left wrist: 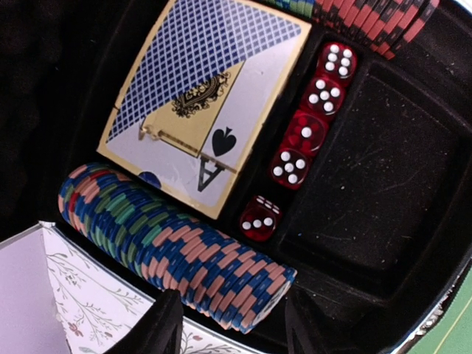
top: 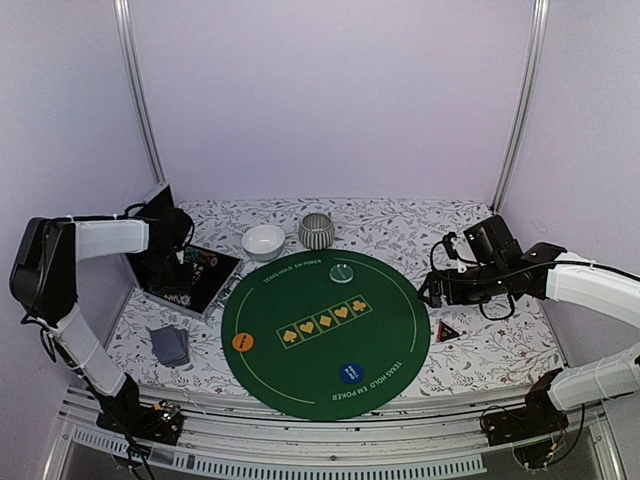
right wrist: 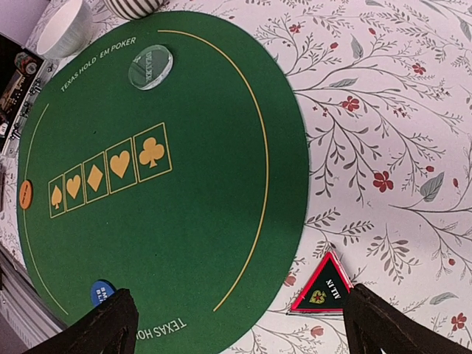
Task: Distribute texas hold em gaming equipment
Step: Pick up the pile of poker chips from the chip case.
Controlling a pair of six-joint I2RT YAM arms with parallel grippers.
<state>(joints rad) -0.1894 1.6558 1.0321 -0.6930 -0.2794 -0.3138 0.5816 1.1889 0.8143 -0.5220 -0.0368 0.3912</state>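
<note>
**A:** Where is the left gripper (left wrist: 230, 313)?

**B:** Above the open case (left wrist: 369, 192) at the table's left side, with its fingers spread and empty. The end of the row of striped chips (left wrist: 177, 236) lies between them (red dice (left wrist: 306, 133) sit just beside that row).

**A:** So a chip pick looks like the step in hand. How should it go?

**B:** It should descend straight, square to the row, and pinch only a few end chips. A skewed close could fan the row or nudge the dice.

**A:** And the right gripper (right wrist: 242, 295)?

**B:** It is also wide open and holds nothing. It hovers at the right rim of the green mat (right wrist: 184, 221), and the red-black triangle (right wrist: 321, 289) shows between its fingers on the cloth.

**A:** The rest?

**B:** The orange disc (top: 242, 342), blue disc (top: 349, 372) and pale green disc (top: 342, 272) lie on the mat. The card stack (top: 168, 345) sits just left of it.
</note>
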